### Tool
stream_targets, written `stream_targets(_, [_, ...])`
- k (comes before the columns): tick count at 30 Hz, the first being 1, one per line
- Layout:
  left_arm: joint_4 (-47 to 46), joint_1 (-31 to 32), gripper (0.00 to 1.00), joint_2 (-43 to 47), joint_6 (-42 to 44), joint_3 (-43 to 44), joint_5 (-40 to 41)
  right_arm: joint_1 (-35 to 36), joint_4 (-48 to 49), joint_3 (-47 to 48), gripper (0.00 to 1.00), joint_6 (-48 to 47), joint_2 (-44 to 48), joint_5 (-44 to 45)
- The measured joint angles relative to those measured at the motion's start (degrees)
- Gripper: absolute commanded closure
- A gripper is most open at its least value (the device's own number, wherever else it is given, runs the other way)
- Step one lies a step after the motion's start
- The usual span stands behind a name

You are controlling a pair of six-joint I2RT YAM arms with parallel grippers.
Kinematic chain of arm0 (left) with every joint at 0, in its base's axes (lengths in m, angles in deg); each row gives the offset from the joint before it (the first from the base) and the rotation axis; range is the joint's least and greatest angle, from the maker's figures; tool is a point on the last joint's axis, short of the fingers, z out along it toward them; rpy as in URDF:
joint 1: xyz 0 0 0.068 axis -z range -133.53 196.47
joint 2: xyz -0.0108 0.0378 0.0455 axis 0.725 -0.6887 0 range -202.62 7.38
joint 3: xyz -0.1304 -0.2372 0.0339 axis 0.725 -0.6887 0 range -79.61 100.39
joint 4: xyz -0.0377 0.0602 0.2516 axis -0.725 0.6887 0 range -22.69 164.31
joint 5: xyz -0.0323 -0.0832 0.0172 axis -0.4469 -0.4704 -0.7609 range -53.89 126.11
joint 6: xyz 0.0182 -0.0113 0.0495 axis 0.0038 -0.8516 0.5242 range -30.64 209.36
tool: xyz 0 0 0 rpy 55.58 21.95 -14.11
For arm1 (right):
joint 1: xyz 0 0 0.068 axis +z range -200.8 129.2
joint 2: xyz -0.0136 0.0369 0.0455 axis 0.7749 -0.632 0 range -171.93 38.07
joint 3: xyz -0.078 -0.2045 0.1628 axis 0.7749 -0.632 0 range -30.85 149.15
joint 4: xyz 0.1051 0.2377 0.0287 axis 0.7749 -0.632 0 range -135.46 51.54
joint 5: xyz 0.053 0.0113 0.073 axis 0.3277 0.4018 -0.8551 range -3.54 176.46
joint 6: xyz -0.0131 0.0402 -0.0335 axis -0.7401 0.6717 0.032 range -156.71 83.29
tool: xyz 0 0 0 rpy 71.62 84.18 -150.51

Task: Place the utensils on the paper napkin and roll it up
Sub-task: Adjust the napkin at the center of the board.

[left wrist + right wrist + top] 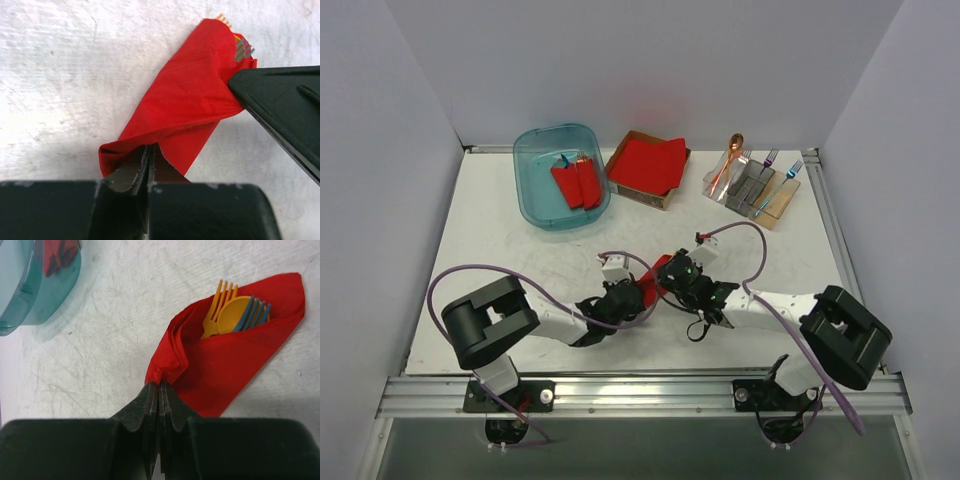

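The napkin (653, 290) lies in the middle of the table (490, 230), between the two arms, and it is partly wrapped around the utensils (235, 314). The left gripper (151, 150) has its jaws pressed together on one folded end of the napkin. The right gripper (159, 388) has its jaws squeezed tight on a bunched edge at the other side. In the right wrist view, the tops of the utensils poke out of the open end of the red wrap. There is a yellow fork (218, 307), a yellow spoon (231, 316) and a blue fork (252, 315), all side by side and touching. Their handles are hidden inside the paper. In the left wrist view only the fork tips show at the far end, next to the right gripper's black finger. At the back left of the table sits a blue bin (535, 150) with two red rolls (576, 182) in it. Beside it is a brown box (665, 198) holding a red stack (648, 163). At the back right stands a clear holder (778, 208) with more cutlery (732, 155), well apart from the napkin.
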Motion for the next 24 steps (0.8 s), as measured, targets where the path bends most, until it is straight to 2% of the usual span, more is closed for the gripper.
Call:
stream_targets(12, [2.0, -7.4, 0.98, 1.5, 6.3, 0.1, 0.5, 0.3, -0.3, 7.7, 1.00, -0.2, -7.6, 0.7])
stream_targets(24, [2.1, -6.1, 0.98, 9.3, 9.6, -3.3, -4.1, 0.2, -0.3, 9.3, 1.00, -0.3, -8.6, 0.7])
